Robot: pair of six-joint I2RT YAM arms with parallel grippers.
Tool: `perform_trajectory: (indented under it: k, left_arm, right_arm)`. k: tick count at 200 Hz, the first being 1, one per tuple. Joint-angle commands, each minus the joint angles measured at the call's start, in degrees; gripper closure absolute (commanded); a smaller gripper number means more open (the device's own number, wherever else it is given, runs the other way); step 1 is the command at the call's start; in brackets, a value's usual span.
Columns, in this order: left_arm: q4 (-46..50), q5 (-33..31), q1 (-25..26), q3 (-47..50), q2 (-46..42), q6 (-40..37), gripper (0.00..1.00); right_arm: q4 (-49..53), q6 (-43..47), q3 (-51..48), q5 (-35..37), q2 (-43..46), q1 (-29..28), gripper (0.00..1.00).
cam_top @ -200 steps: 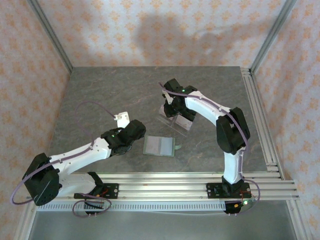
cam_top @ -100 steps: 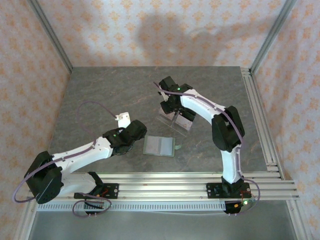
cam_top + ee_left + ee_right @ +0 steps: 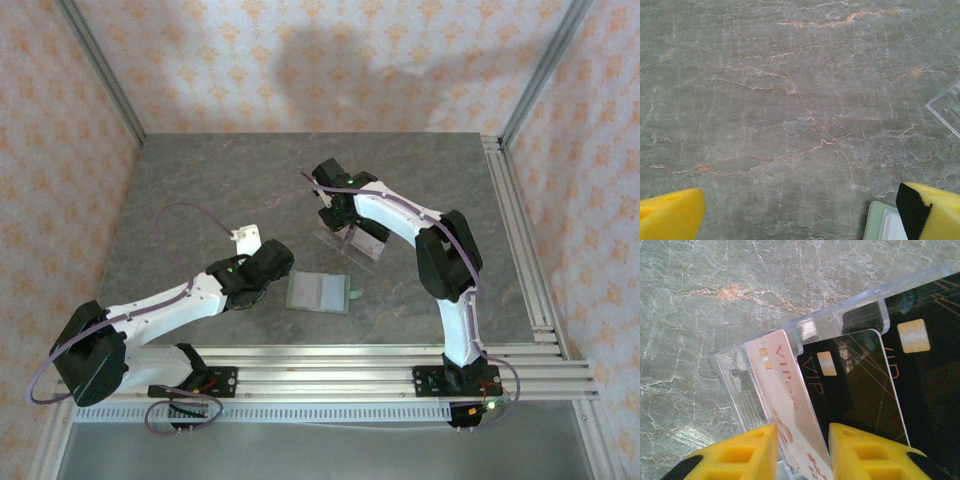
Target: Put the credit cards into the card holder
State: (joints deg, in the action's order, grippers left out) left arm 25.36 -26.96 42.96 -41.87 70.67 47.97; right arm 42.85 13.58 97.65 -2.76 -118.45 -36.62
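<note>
1. Desk (image 3: 200,190): smooth grey-green stone look, pale and rust veins, low sheen.
2. Tiered stand (image 3: 740,395): clear, glossy plastic with bright edges.
3. Black credit cards (image 3: 860,400): shiny plastic, fine gold lines, metallic chips.
4. Pale pink card (image 3: 785,390): smooth plastic, soft sheen.
5. Card holder (image 3: 318,292): matt sage green.
6. Right gripper (image 3: 802,432): matt yellow plastic jaws.
7. Rails (image 3: 330,365): brushed silver metal.

Left end effector (image 3: 800,216) spread wide; right end effector (image 3: 803,452) nearly closed, possibly gripping.
</note>
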Motion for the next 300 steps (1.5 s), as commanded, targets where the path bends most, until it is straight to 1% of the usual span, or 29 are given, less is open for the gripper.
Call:
perform_trajectory:
  k: [1, 19, 64, 88, 122, 186, 219, 254, 276, 300]
  left_arm:
    - [-0.04, -0.34, -0.61, -0.55, 0.52, 0.43, 0.00]
    - [0.08, -0.22, -0.59, -0.51, 0.67, 0.44, 0.00]
    - [0.08, -0.14, -0.64, -0.58, 1.04, 0.36, 0.00]
    - [0.06, -0.07, -0.60, -0.67, 1.16, 0.37, 0.00]
    - [0.51, -0.11, -0.60, -1.19, 1.90, 0.10, 0.00]
    - [1.25, -0.78, -0.60, -2.43, 3.31, -1.40, 0.00]
    - [1.78, -0.54, -0.59, -3.66, 4.49, -5.02, 0.00]
    - [0.94, 2.81, -0.60, -3.88, 5.49, -9.81, 0.00]
    - [0.98, 5.38, -0.60, -3.63, 5.80, -11.57, 0.00]
    - [1.10, 8.45, -0.51, -3.24, 6.43, -13.12, 0.00]
  right_arm:
    - [1.25, 0.31, 1.01, 0.53, 0.54, -0.69, 0.71]
    - [1.34, 0.21, 1.28, 0.01, 0.72, -0.69, 0.76]
    - [2.40, 0.30, 2.20, -0.70, 0.11, -0.65, 0.91]
    - [2.46, 0.24, 2.24, -1.14, 0.33, -0.69, 0.96]
    - [4.09, 0.71, 3.99, -1.86, 0.02, -0.59, 1.00]
    - [8.08, 1.53, 8.44, -2.10, -0.04, -0.56, 1.00]
    - [9.11, 0.50, 10.34, -3.15, 2.38, -0.56, 1.00]
    - [9.25, -1.54, 11.16, -5.12, 5.83, -0.56, 1.00]
    - [7.91, -4.27, 9.52, -7.13, 9.11, -0.56, 1.00]
    - [3.51, -9.41, 2.60, -10.45, 14.63, -0.56, 1.00]
